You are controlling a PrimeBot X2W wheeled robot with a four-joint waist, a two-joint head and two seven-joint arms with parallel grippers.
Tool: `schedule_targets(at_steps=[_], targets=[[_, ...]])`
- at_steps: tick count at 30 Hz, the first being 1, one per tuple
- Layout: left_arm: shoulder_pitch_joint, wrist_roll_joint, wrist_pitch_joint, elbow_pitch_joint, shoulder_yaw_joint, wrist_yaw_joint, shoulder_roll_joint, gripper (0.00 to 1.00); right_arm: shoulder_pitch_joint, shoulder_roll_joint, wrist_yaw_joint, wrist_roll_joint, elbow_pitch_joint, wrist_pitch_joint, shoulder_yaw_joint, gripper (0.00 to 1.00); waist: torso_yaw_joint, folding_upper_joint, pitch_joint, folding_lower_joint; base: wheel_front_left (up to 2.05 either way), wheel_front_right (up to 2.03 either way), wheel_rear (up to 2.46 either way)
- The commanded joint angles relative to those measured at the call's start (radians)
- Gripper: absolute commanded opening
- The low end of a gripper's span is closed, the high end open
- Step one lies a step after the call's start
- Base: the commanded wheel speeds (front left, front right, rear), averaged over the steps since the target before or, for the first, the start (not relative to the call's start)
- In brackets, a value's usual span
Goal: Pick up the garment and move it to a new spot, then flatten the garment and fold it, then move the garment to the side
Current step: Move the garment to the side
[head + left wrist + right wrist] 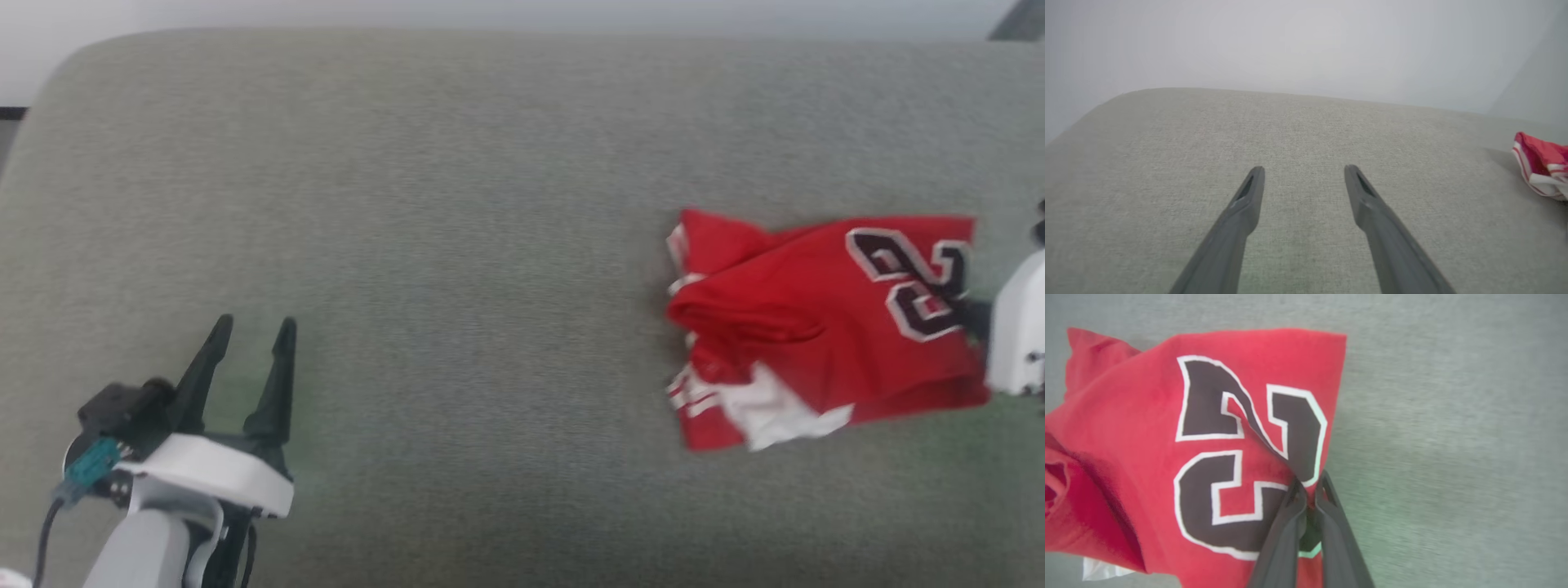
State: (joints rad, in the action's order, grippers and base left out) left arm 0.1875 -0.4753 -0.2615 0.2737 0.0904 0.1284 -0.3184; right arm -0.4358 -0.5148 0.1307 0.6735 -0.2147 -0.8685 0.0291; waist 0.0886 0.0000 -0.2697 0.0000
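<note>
- The left gripper [255,321] sits at the lower left of the head view, its two dark fingers spread apart with nothing between them, over bare fabric.
- In the left wrist view the same gripper [1304,168] points across a wide, unoccupied stretch of the cushion [1167,163].
- Between the left gripper and the garment [816,327] lies a broad band of free surface; the two are well apart.
- The garment rests on the right part of the cushion [490,245], bunched and partly folded over itself. It is red, with black white-outlined numerals on its right half, and a white patch and striped trim at its near left corner.
- The right gripper [1311,482] is clamped on the garment's [1147,457] right edge, just beside the numerals, and the cloth creases toward the fingertips.
- From the left wrist, a striped corner of the garment [1541,163] shows at the right border.
- The cushion is grey-green woven fabric with a rounded far left corner.
- Beyond its far edge stands a pale wall [1306,41].
</note>
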Motion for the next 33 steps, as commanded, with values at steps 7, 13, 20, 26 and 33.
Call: schedule_targets(at_steps=[7,13,20,26,33], targets=[[0.103,0.005,-0.004,0.008,0.070,0.003,-0.016,1.00,-0.107,-0.072,0.000,-0.031,-0.095,0.083,-0.041,0.00,-0.097,0.0000,-0.048,0.0000,0.00,0.00,0.00],[0.171,0.004,-0.004,0.003,0.115,0.003,-0.037,1.00,-0.184,-0.131,0.000,-0.057,-0.168,0.167,-0.053,0.00,-0.160,0.0000,-0.091,0.0000,0.00,0.00,0.00],[0.237,0.006,-0.004,-0.008,0.158,0.003,-0.065,1.00,-0.276,-0.193,0.000,-0.098,-0.254,0.287,-0.060,0.00,-0.219,0.0000,-0.150,0.0000,0.00,0.00,0.00],[0.289,0.008,-0.004,-0.013,0.202,0.003,-0.086,1.00,-0.341,-0.230,0.000,-0.154,-0.346,0.387,-0.068,0.00,-0.245,0.0000,-0.199,0.0000,0.00,0.00,0.00],[0.335,0.008,-0.004,-0.019,0.235,0.003,-0.102,1.00,-0.397,-0.231,0.000,-0.219,-0.439,0.470,-0.055,0.00,-0.257,0.0000,-0.245,0.0000,0.00,0.00,0.00]])
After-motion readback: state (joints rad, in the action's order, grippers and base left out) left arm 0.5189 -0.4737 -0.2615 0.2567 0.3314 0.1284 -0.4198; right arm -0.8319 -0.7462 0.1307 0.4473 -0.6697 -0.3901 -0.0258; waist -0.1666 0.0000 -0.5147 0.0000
